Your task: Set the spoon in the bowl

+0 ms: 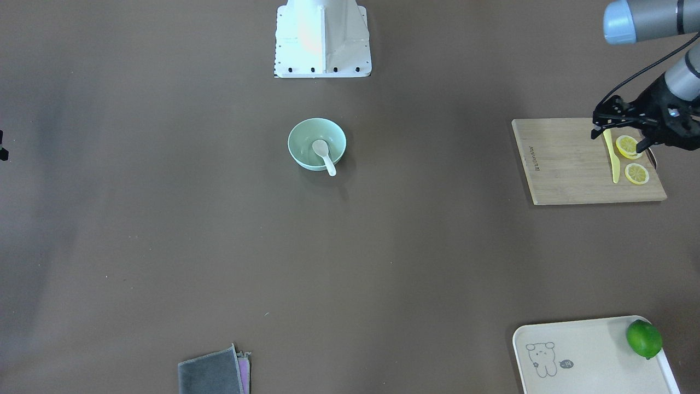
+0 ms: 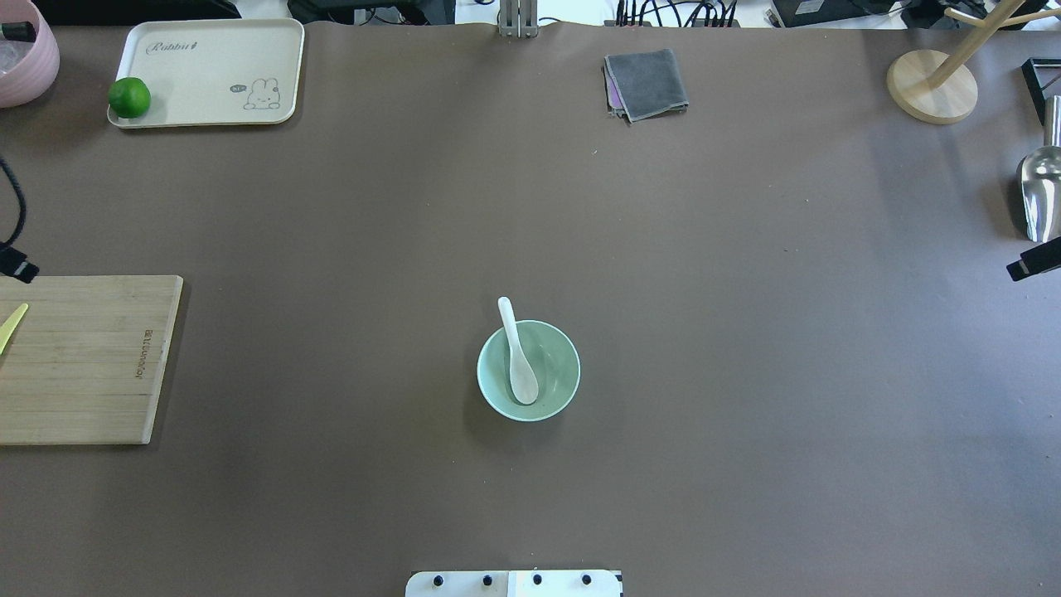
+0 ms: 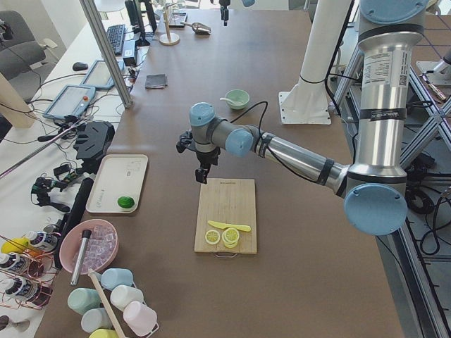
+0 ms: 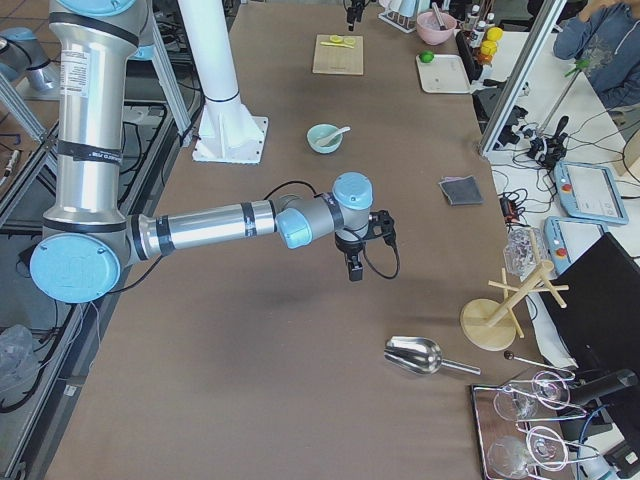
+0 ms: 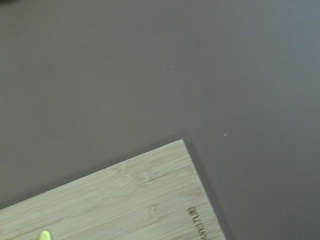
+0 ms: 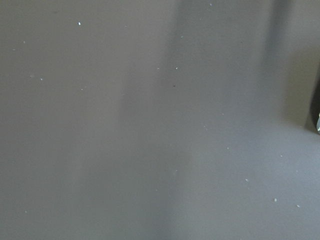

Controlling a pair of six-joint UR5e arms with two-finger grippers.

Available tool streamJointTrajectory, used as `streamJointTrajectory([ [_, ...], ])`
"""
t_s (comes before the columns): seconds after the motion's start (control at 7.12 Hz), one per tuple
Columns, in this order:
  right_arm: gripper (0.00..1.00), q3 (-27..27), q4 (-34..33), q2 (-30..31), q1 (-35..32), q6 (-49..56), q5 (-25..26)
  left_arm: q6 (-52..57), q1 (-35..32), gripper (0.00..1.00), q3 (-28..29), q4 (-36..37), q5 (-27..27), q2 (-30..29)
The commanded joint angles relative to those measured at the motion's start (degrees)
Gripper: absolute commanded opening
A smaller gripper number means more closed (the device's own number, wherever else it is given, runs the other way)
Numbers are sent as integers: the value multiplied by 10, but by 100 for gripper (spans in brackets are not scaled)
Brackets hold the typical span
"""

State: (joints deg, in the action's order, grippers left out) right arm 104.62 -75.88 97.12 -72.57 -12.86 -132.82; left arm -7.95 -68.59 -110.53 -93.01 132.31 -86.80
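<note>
Reading the overhead view with 12 o'clock on the table's far side from the robot base: where does the small glossy white soup spoon (image 2: 519,356) lie? (Obs. 1)

In the round pale mint-green bowl (image 2: 557,365), which sits near the middle of the brown table (image 2: 746,332), slightly toward 6 o'clock. The scoop is down inside. The handle leans on the rim at about 11 o'clock and sticks out past it. (Obs. 2)

Left gripper (image 1: 618,140)? (Obs. 1)

Out at the 9 o'clock edge, well apart from the bowl. It hangs over the pale bamboo cutting board (image 1: 569,164), above the slim yellow plastic knife (image 1: 611,156) and the lemon slices (image 1: 637,174). In the front-facing view the fingers are spread with a gap between them, and nothing is in them. (Obs. 2)

Right gripper (image 4: 352,268)? (Obs. 1)

At the 3 o'clock side, pointing down over bare table, far from bowl and spoon. Only a black sliver of it shows at the frame edge overhead and from the front, so I cannot tell how its fingers are set. (Obs. 2)

Other items? (Obs. 1)

A cream rectangular tray (image 2: 207,75) sits at the 10 o'clock corner with a green lime (image 2: 129,97) on it. A folded grey cloth (image 2: 646,81) is near 12 to 1 o'clock. A round-based wooden stand (image 2: 930,87) is at 2 o'clock, and a shiny metal scoop (image 2: 1040,191) lies at 3 o'clock. (Obs. 2)
</note>
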Motion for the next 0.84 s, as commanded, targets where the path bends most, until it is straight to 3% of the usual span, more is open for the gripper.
streamJointTrajectory([
  [0.0, 100, -31, 1, 9, -42, 67, -17, 31, -50, 98, 11, -2, 10, 52],
  [0.42, 100, -28, 1, 17, -74, 70, -28, 37, -108, 98, 21, -1, 13, 58],
  [0.7, 100, -22, 2, 20, -90, 71, -42, 39, -140, 98, 78, 4, 36, 42],
])
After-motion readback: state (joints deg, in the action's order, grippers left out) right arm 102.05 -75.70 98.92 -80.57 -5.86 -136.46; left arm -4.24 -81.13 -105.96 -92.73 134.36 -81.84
